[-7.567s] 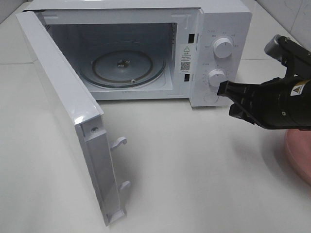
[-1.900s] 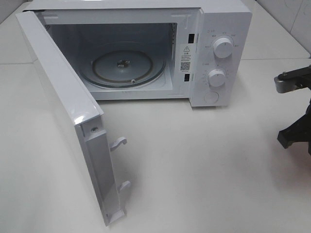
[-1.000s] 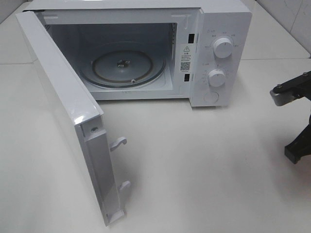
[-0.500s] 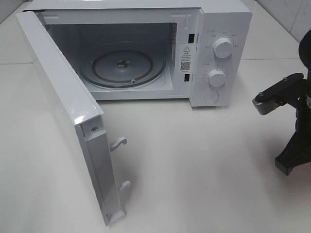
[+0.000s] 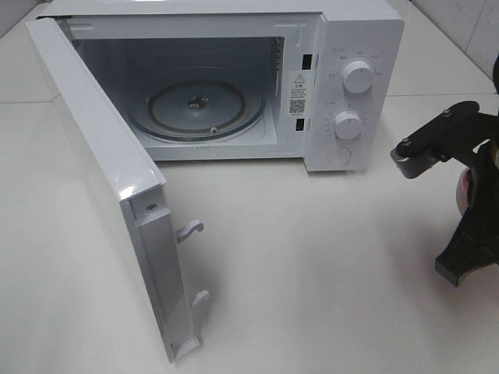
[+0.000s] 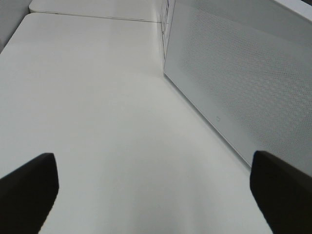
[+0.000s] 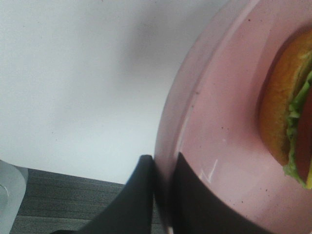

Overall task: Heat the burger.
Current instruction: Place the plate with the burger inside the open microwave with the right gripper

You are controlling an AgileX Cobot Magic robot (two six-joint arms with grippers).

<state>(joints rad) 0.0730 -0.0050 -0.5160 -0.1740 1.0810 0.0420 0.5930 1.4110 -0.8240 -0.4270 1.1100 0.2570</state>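
Note:
The burger [image 7: 285,117] shows only in the right wrist view, lying on its side on the pink plate [image 7: 219,146], with its golden bun and green lettuce in sight. My right gripper [image 7: 165,187] is shut on the plate's rim, one dark finger on each face. In the exterior high view the right arm [image 5: 437,140] is at the right edge, with just a sliver of the plate [image 5: 465,185] behind it; the burger is hidden there. My left gripper [image 6: 153,195] is open and holds nothing, low over the table beside the microwave door [image 6: 243,83].
The white microwave [image 5: 351,47] stands at the back with its door [image 5: 109,179] swung wide to the left. Its glass turntable [image 5: 199,105] is bare. Two white knobs [image 5: 357,76] sit on the right panel. Below the plate the table edge meets dark floor [image 7: 63,200].
The right arm has moved left, further into the exterior high view, and a sliver of the pink plate now shows behind it. The microwave and its door have not moved.

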